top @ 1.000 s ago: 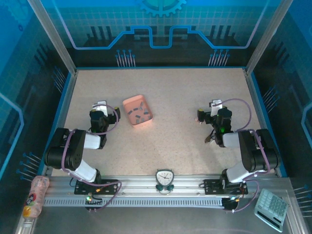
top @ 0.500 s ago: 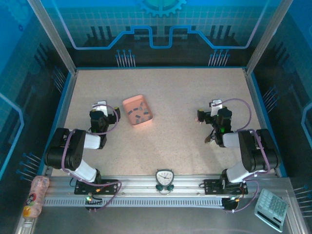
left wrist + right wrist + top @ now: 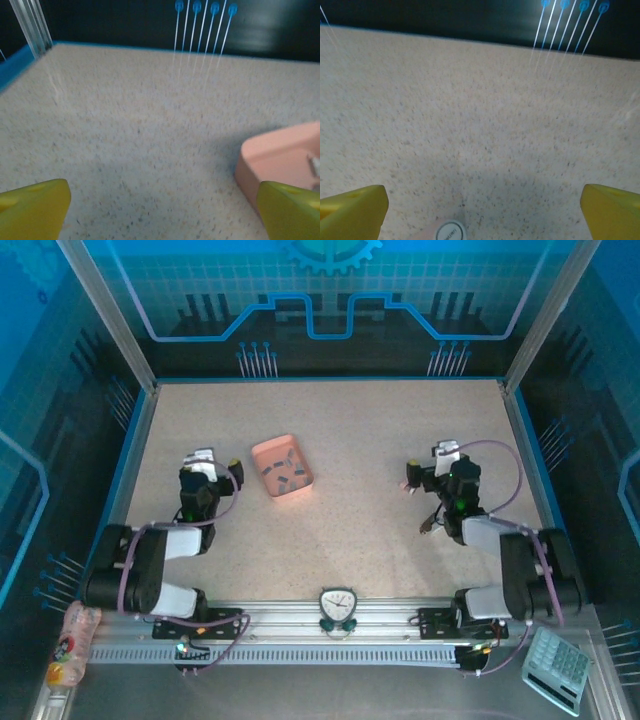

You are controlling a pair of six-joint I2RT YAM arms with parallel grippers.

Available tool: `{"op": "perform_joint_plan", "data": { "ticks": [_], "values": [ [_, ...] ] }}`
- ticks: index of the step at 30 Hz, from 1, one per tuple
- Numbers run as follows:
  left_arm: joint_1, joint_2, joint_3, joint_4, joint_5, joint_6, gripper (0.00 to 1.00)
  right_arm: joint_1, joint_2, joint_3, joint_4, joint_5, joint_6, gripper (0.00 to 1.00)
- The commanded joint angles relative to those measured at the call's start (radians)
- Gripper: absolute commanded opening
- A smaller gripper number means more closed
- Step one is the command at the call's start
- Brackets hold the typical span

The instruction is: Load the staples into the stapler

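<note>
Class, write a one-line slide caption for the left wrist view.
Open left end effector over the speckled table, salmon-pink tray at the frame's lower right.

table (image 3: 150, 125) matt, grainy, speckled; pink tray (image 3: 275, 150) smooth matt plastic; left pincer fingers (image 3: 30, 212) smooth plastic.

The setting is a laboratory robot test cell: a speckled worktop (image 3: 350, 440) with a blue border stands inside aluminium frame posts (image 3: 105, 315) and blue wall panels (image 3: 330, 280) printed with gear and circuit graphics. A left arm (image 3: 150, 560) and a right arm (image 3: 525, 565), both cabled, are bolted to a slotted aluminium rail (image 3: 290, 625) at the near edge, beside a small clock (image 3: 338, 607).
</note>
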Motion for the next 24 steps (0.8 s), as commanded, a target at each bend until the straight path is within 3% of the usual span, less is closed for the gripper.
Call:
{"op": "perform_joint_plan", "data": {
  "ticks": [1, 5, 8, 11, 17, 24],
  "values": [
    [-0.012, -0.157, 0.066, -0.233, -0.030, -0.042, 0.96, 0.017, -0.121, 0.120, -0.261, -0.008, 0.039, 1.00],
    [-0.013, -0.235, 0.209, -0.548, 0.039, -0.259, 0.95, 0.043, -0.137, 0.301, -0.588, -0.023, 0.150, 1.00],
    [-0.013, -0.184, 0.340, -0.773, 0.156, -0.407, 0.93, 0.087, -0.072, 0.460, -0.789, -0.064, 0.206, 1.00],
    [-0.013, -0.086, 0.442, -0.894, 0.271, -0.511, 0.91, 0.170, 0.023, 0.594, -0.924, -0.103, 0.246, 1.00],
    [-0.015, 0.116, 0.574, -0.975, 0.369, -0.592, 0.86, 0.349, 0.206, 0.747, -0.964, -0.205, 0.328, 1.00],
    [-0.025, 0.313, 0.686, -0.954, 0.428, -0.598, 0.79, 0.409, 0.346, 0.829, -0.911, -0.313, 0.395, 1.00]
  ]
}}
